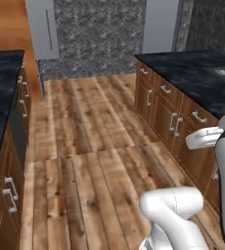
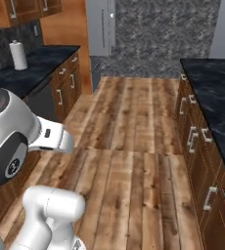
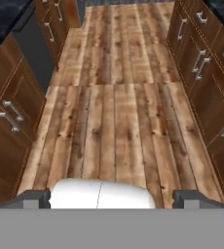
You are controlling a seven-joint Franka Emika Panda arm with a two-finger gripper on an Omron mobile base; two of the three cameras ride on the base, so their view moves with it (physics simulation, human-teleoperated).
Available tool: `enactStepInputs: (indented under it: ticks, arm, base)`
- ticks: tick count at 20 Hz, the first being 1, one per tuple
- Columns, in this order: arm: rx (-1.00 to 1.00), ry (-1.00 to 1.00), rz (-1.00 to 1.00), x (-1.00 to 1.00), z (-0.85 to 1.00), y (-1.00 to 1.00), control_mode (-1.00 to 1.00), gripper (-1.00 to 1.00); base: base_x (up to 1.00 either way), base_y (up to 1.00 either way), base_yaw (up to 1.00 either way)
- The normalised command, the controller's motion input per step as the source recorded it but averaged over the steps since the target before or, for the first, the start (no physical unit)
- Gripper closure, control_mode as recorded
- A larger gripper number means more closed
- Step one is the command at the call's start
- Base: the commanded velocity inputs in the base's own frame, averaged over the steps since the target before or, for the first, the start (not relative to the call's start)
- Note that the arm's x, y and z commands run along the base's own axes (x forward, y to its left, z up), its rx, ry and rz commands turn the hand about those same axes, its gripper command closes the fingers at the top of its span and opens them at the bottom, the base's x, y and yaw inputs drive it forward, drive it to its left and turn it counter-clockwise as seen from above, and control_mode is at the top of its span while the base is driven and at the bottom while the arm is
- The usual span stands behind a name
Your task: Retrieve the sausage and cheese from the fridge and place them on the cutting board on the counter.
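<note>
The gripper points down at the wood floor between two cabinet rows; its fingers stand wide apart and hold nothing. The fridge stands at the far end of the aisle. The counter runs along the right side, and a paper roll stands on the left one.

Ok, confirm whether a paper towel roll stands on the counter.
Yes, a white paper towel roll stands upright on the black counter in the right base view.
</note>
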Motion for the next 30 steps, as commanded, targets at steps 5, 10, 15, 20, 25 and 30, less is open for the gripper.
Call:
enactStepInputs:
  ticks: [5, 10, 15, 20, 25, 30]
  arm:
    - [0.00, 0.00, 0.00, 0.00, 0.00, 0.00, 1.00, -1.00]
    - [0.00, 0.00, 0.00, 0.00, 0.00, 0.00, 1.00, -1.00]
    - [0.00, 0.00, 0.00, 0.00, 0.00, 0.00, 1.00, -1.00]
    - [0.00, 0.00, 0.00, 0.00, 0.00, 0.00, 1.00, -1.00]
    - [0.00, 0.00, 0.00, 0.00, 0.00, 0.00, 1.00, -1.00]
    - [0.00, 0.00, 0.00, 0.00, 0.00, 0.00, 1.00, -1.00]
  base:
    - [1.00, 0.77, -0.12]
    - [1.00, 0.63, 0.09]
    - [1.00, 0.24, 0.03]
    - [1.00, 0.00, -0.08]
    - [1.00, 0.00, -0.08]
    - [1.00, 0.03, -0.11]
